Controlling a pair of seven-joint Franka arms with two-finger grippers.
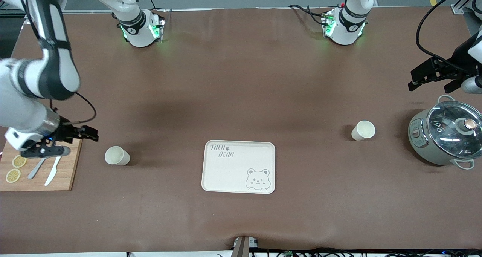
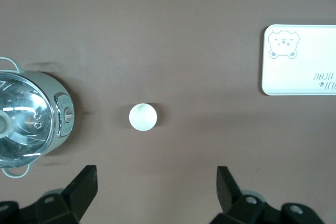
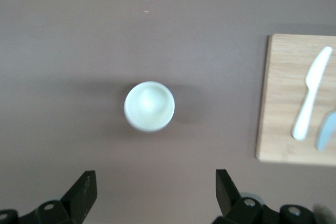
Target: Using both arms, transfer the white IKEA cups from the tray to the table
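The tray [image 1: 238, 166] lies nearest the front camera at mid-counter, and it is bare: a cream rectangle with rounded corners, a low lip, grey lettering and a cartoon bear face. Both cups stand upright on the counter [image 1: 241, 80], a matte brown sheet with faint creases. One cup [image 1: 117, 155] sits toward the right arm's end, just beside a wooden board [image 1: 41, 170]; the other cup [image 1: 363, 130] sits toward the left arm's end, a little farther from the camera, near a grey-green pot [image 1: 446, 136] with a glass lid. The cups are small, plain off-white, handleless and slightly tapered, with round rims; they look smooth and light.

Judging by that layout, the moving looks done and what remains is a clean retreat. Each arm should lift straight up and away, so no finger clips a rim and tips a light cup.

The right gripper [image 1: 77, 134] hangs over the board's edge, jaws spread wide and holding nothing, the first cup visible below in its wrist view [image 3: 149, 106]. On the board lie two lemon slices [image 1: 16, 168], a white plastic knife [image 1: 52, 170] and a grey utensil [image 1: 37, 167]. The left gripper [image 1: 433, 78] hangs above the counter near the pot, jaws wide and empty too.
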